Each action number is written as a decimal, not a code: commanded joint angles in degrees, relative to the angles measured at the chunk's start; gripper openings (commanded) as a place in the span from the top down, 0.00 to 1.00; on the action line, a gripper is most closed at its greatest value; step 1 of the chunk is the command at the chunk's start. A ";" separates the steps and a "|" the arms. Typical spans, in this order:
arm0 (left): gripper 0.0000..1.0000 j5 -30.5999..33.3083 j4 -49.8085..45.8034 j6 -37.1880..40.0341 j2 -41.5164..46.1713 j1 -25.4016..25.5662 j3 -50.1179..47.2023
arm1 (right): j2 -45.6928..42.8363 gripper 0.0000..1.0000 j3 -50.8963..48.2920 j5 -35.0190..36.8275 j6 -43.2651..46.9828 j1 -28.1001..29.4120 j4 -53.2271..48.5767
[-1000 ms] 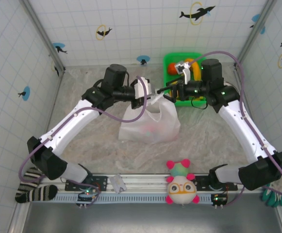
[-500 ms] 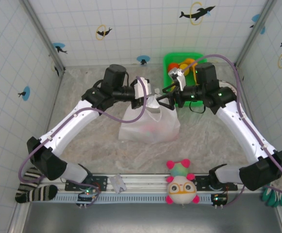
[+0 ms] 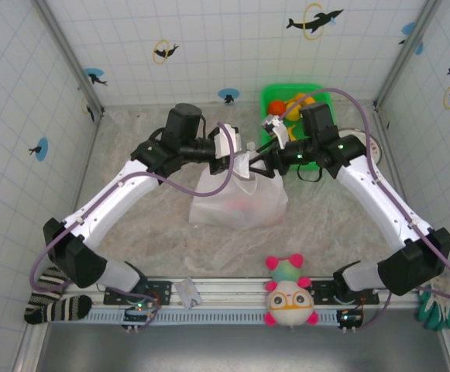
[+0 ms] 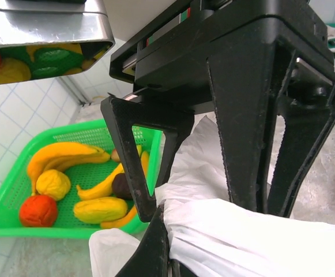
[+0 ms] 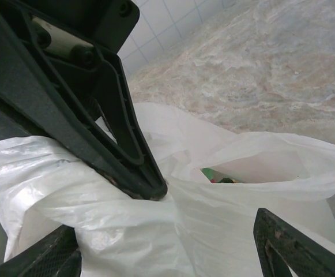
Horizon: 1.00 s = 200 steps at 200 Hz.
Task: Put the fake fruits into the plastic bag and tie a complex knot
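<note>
The white plastic bag (image 3: 238, 203) stands mid-table, its mouth partly agape (image 5: 253, 167). My left gripper (image 3: 238, 160) is shut on a bunched handle strap (image 4: 242, 236) at the bag's top, its jaws pinched together (image 4: 170, 242). My right gripper (image 3: 257, 161) meets it from the right, open, its fingers (image 5: 288, 242) astride the bag's upper plastic (image 5: 155, 231). Fake fruits lie in the green basket (image 4: 6, 202): bananas (image 4: 63, 156), an orange (image 4: 38, 210), a dark purple one (image 4: 123, 186). Something green and red shows inside the bag (image 5: 219, 176). The knot is out of view.
The green basket (image 3: 315, 91) sits at the back right, just behind my right arm. A pink-and-green plush toy (image 3: 290, 293) rests on the front rail. A striped sock (image 3: 54, 304) lies front left, a green glove (image 3: 434, 306) front right. Tiled walls close three sides.
My right gripper has sunk a little at the bag's top beside the left gripper, its jaws narrowing. The left gripper has held the strap still.
</note>
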State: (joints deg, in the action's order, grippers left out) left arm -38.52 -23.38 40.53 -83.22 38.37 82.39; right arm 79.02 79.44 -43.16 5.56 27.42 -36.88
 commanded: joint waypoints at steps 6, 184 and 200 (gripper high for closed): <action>1.00 -1.13 1.23 0.86 1.68 0.61 -0.45 | 0.00 0.24 3.14 -0.39 -0.32 0.31 0.51; 1.00 -3.81 5.80 -4.84 2.65 0.66 -4.40 | -33.06 0.34 -27.22 0.72 15.67 -6.96 28.79; 1.00 -3.90 5.93 -4.94 2.76 0.66 -4.46 | -31.31 0.43 -25.81 5.68 19.44 -2.96 25.79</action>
State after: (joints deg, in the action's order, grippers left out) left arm -40.32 -18.72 37.04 -81.10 38.63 78.39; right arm 45.82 53.21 -44.10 16.05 19.75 -13.96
